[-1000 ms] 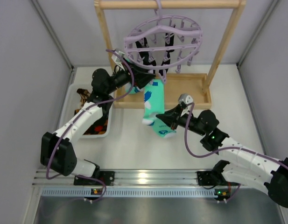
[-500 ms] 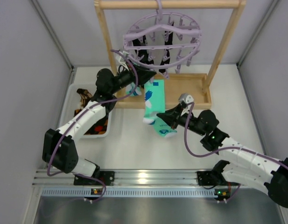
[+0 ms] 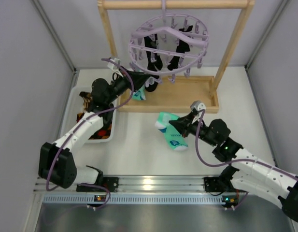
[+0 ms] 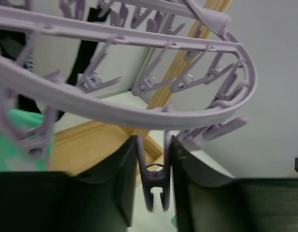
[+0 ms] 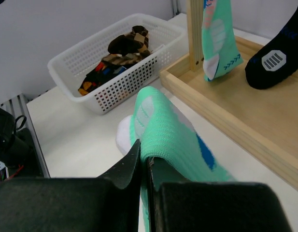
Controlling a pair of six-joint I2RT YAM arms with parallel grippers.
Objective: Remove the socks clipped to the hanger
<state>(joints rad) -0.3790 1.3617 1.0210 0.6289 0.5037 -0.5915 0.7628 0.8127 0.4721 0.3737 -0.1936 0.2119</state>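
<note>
Gently unpinch the left gripper [image 4: 153, 205] from the lilac plastic peg [image 4: 153, 183], bottom centre; the right gripper [image 5: 145, 162] clamps the soft mint-green sock [image 5: 180, 140].

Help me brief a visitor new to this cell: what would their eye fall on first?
The lilac hanger under the wooden frame at the back, black socks clipped to it, with the left end effector pinching one peg. Then the mint-green sock gripped by the right end effector near the middle of the table.
</note>
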